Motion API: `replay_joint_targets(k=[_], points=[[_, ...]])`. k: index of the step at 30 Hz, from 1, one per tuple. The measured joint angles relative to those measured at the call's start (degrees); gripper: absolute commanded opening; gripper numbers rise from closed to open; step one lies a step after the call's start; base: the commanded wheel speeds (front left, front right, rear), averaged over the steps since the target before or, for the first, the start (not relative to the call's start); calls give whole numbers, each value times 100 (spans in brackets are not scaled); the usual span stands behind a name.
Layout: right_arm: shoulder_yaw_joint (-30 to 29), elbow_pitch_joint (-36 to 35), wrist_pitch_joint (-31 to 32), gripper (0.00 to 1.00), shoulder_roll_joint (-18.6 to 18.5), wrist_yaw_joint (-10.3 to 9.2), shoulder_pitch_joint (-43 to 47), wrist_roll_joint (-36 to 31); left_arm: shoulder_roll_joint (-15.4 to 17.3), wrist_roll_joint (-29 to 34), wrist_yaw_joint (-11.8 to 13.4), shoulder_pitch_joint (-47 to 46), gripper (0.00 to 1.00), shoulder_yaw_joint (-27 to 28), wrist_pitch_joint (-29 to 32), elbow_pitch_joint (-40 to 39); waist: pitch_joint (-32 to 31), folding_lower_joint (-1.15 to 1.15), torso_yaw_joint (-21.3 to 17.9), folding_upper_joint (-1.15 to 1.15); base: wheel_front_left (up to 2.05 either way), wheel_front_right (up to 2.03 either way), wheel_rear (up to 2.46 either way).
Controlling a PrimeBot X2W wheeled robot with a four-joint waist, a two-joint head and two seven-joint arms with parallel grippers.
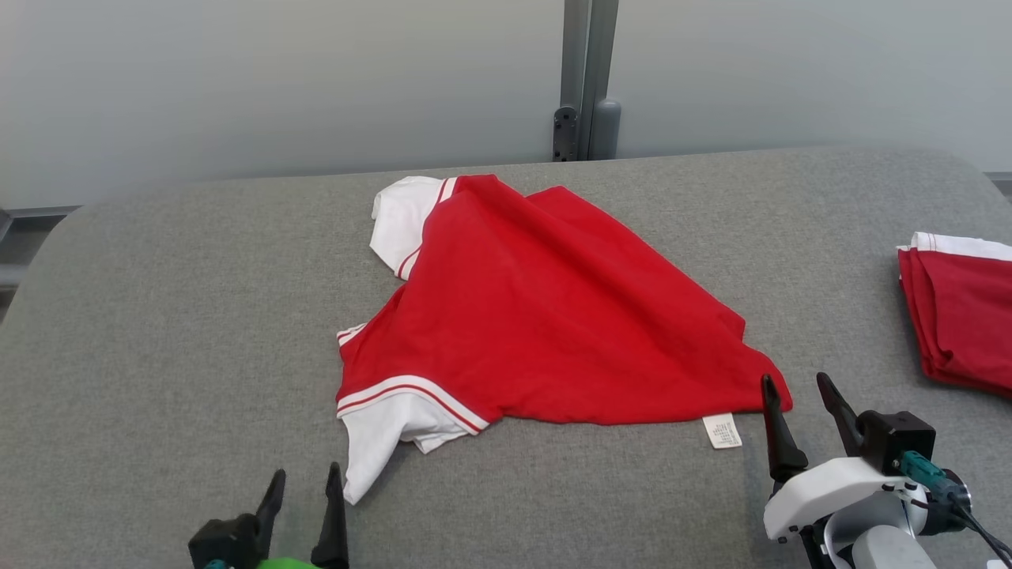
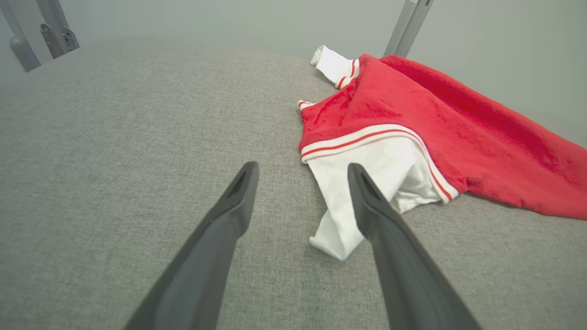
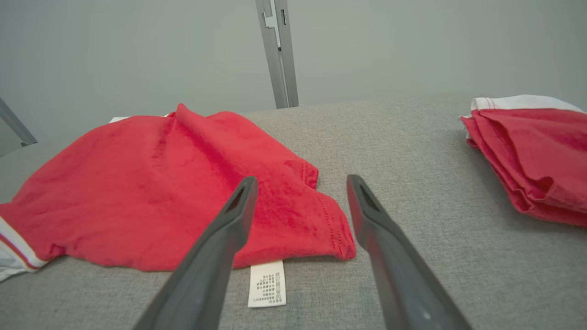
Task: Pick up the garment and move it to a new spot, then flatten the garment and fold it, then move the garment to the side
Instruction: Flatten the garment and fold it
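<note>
Open grey counter (image 1: 158, 316) spreads at the left. The left claw (image 1: 307, 470), one of two, gapes wide and empty, just short of a white sleeve (image 1: 379, 442). The garment (image 1: 545, 316), one of two red-and-white ones, sprawls mid-counter, clear of every edge. Its single label (image 1: 722, 431) lies beside the right claw (image 1: 794, 379), which has its fingers parted and grips nothing. The folded garment (image 1: 961, 316) sits far right, well apart.

One loose red garment (image 1: 545, 316); one folded red garment (image 1: 961, 316); one white label (image 1: 722, 431); two claws, left claw (image 1: 307, 472) and right claw (image 1: 794, 379); one bench (image 1: 158, 316).
</note>
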Motion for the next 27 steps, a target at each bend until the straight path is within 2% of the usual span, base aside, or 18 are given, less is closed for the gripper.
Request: replay_joint_targets(k=[7, 13, 27], points=[[10, 70, -1, 100, 0, 0, -13, 0, -2, -293, -188, 25, 100, -522, 0, 591, 82, 0, -27, 0, 0, 0, 0], [-10, 82, -1, 100, 1, -1, -62, -19, 0, -277, -223, -60, 100, -659, 0, 793, 176, 0, -78, 0, 0, 0, 0], [-56, 120, -1, 100, 1, 0, -222, -100, 0, 460, -94, -247, 100, -513, 0, 806, 421, 0, -221, 0, 0, 0, 0]])
